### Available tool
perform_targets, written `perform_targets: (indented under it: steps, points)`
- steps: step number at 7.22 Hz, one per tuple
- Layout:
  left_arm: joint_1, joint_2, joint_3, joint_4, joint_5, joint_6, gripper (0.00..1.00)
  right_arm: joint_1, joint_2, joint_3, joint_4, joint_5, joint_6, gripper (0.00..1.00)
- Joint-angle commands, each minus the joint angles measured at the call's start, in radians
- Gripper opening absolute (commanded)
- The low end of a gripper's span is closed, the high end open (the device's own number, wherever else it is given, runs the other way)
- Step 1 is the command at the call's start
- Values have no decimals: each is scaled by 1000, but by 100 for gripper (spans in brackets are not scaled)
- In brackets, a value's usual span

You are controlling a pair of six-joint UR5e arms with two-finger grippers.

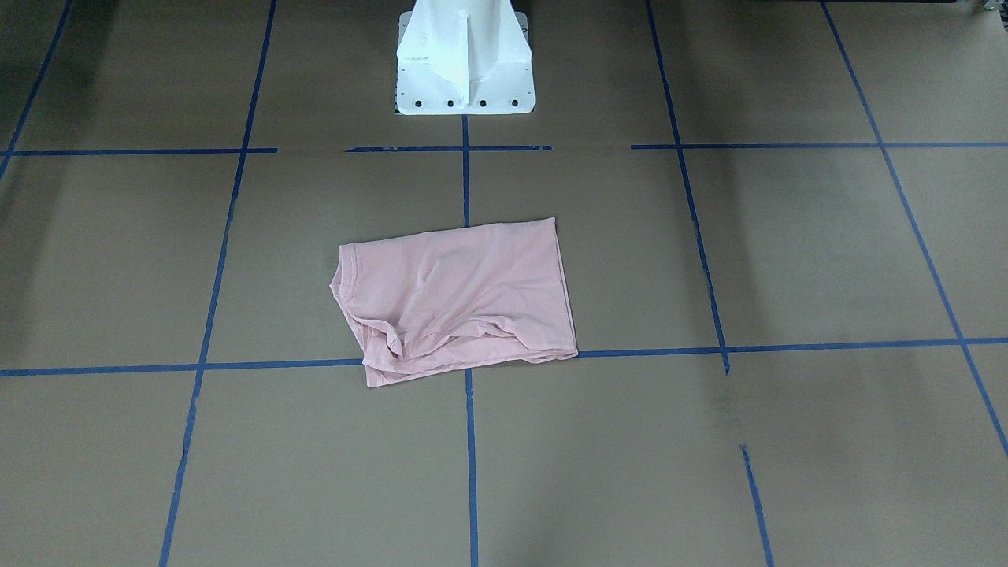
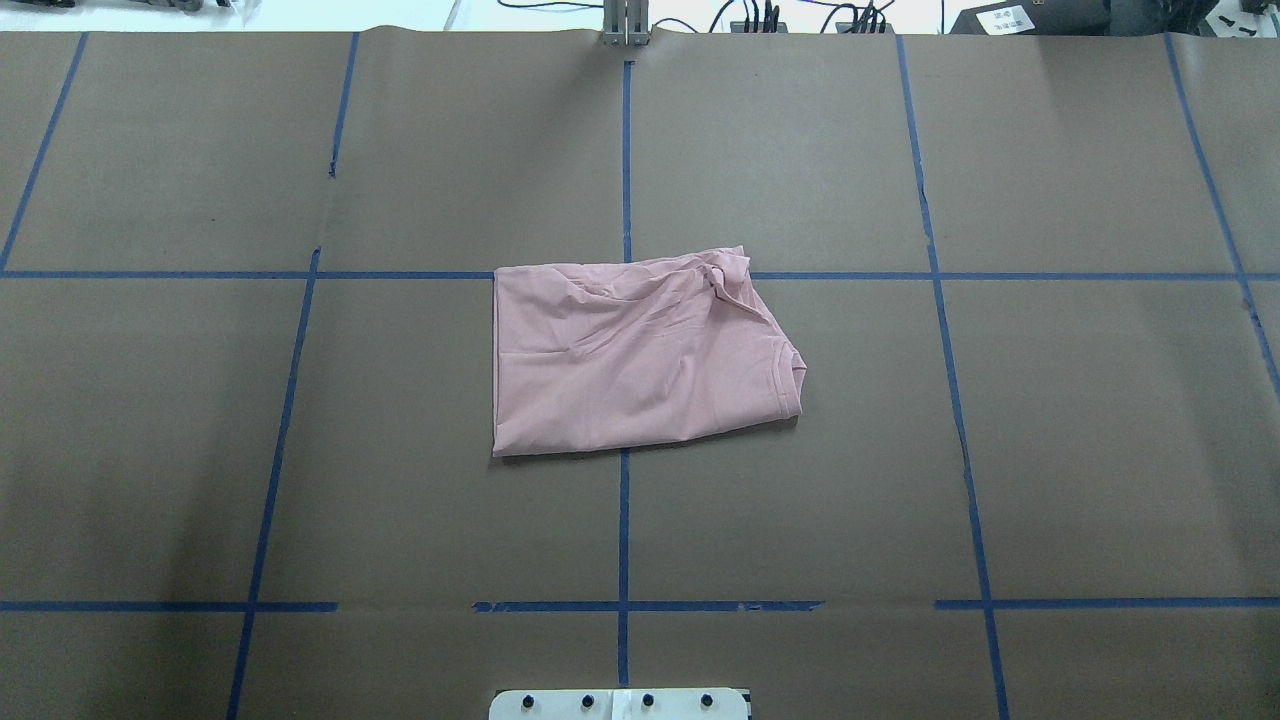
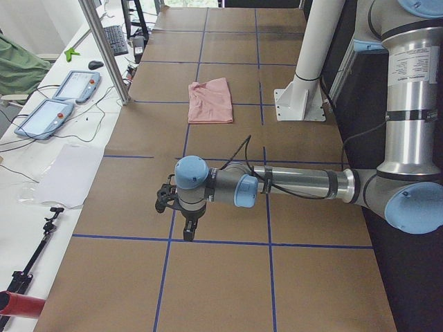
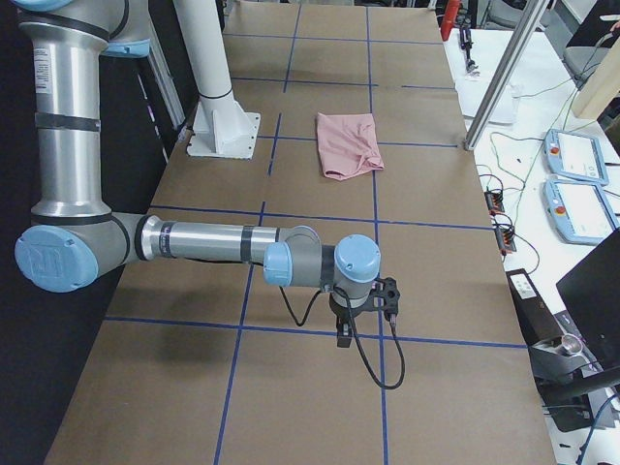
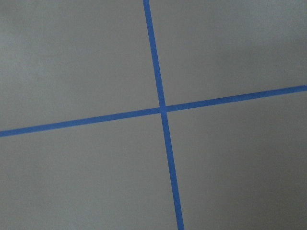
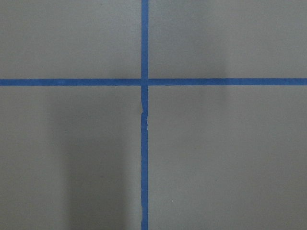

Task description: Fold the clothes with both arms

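The clothes, one pale pink T-shirt point(image 1: 457, 295), lie folded into a rough rectangle at the table's centre, plain side up, with wrinkles along one edge point(image 2: 640, 350). Both arms are far from it, out at the table's ends. In the exterior left view the left arm point(image 3: 297, 183) stretches low over the table, its black left gripper point(image 3: 188, 232) pointing down. In the exterior right view the right arm point(image 4: 213, 242) does the same, and the right gripper point(image 4: 344, 334) also points down. I cannot tell whether either gripper is open or shut. The wrist views show only table and tape.
Brown paper with a blue tape grid point(image 2: 624, 560) covers the table. The white pedestal base point(image 1: 465, 59) stands at the robot's side. Beyond the far edge are a metal post point(image 3: 104, 48), teach pendants point(image 3: 45, 117) and cables.
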State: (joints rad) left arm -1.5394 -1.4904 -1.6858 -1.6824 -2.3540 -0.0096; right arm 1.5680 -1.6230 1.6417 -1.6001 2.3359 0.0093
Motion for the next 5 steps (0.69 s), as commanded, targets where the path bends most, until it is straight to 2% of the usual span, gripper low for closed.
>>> perform_targets:
  steps: [1, 3, 5]
  points:
    - [-2, 13, -6, 24, -7, 3, 100, 1, -17, 38, -34, -15, -3, 100]
    - [-4, 10, -15, 73, -7, 3, 100, 0, -20, 38, -34, -17, 0, 100]
    - [-4, -2, -14, 70, 2, -9, 100, 0, -21, 36, -34, -17, 1, 100]
